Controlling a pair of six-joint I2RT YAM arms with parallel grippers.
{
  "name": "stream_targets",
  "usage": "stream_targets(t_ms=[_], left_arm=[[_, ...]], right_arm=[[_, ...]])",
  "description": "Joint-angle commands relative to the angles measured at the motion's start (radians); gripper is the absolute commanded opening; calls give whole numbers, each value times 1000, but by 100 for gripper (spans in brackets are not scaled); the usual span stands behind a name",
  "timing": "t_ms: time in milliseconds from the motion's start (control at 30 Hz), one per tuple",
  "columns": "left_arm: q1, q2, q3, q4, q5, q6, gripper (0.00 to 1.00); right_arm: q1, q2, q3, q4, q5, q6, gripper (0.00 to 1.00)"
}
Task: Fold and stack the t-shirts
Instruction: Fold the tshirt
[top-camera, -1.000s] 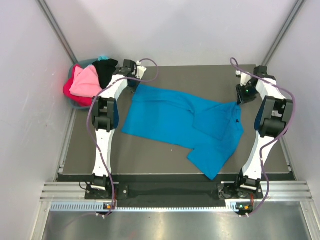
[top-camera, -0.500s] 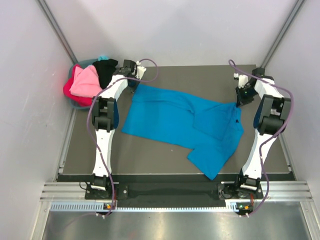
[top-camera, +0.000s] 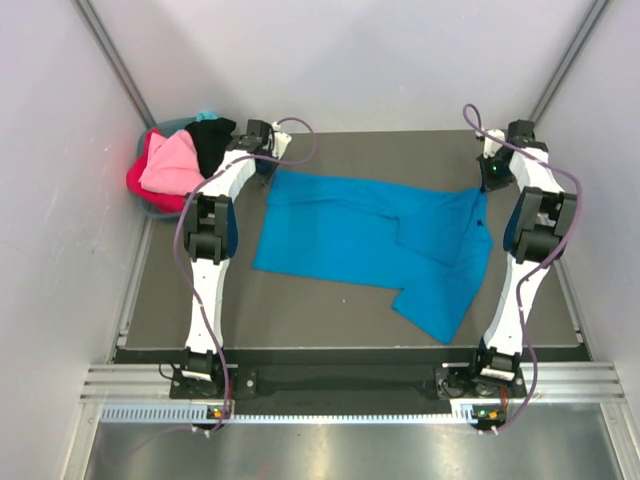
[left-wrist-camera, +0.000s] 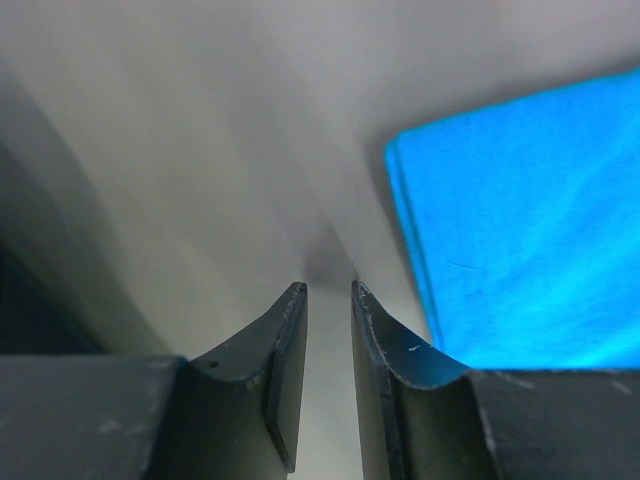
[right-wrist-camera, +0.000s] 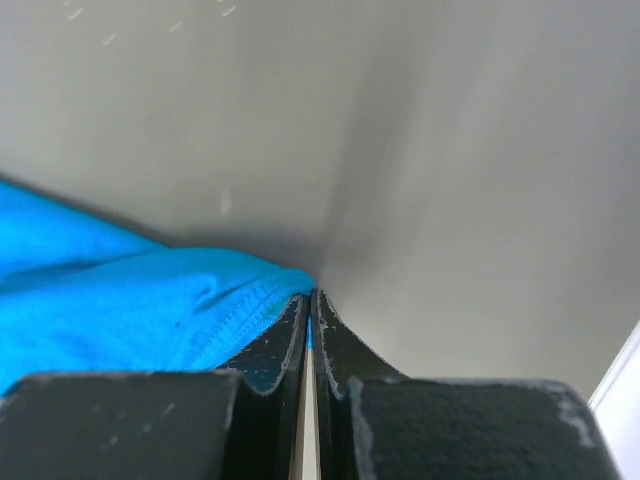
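A bright blue t-shirt (top-camera: 360, 225) lies spread across the dark table (top-camera: 400, 150), stretched from back left to right. My right gripper (top-camera: 490, 182) is at the shirt's right back corner. In the right wrist view this gripper (right-wrist-camera: 312, 295) is shut on the shirt's stitched hem (right-wrist-camera: 240, 305). My left gripper (top-camera: 268, 166) is at the shirt's left back corner. In the left wrist view it (left-wrist-camera: 328, 288) has a narrow gap with nothing in it, and the blue cloth (left-wrist-camera: 520, 230) lies just to its right. Pink (top-camera: 172, 160), red (top-camera: 140, 182) and black (top-camera: 210, 140) shirts are piled at back left.
The pile sits in a teal basket (top-camera: 160, 208) at the table's back left corner, against the left wall. White walls enclose the table on three sides. The arm bases and a metal rail (top-camera: 340, 385) run along the near edge.
My right gripper has moved back and to the right with the hem in it. The blue shirt has been drawn rightward and flatter. The left arm has stayed put.
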Motion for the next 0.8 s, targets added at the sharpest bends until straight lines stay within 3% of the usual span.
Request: stream_targets(t_ms=[0, 200, 433, 567, 767], left_arm=[[12, -46, -9, 19, -40, -3, 30], [12, -69, 49, 59, -51, -32, 33], [0, -174, 13, 80, 7, -29, 35], [-14, -268, -114, 134, 47, 32, 39], [-31, -288, -174, 4, 194, 46, 38]], right_arm=[[-14, 39, 70, 69, 71, 27, 0], [-35, -1, 83, 73, 108, 44, 14], [-44, -191, 38, 64, 98, 14, 30], [-31, -300, -37, 35, 86, -43, 33], [35, -479, -287, -68, -46, -221, 34]])
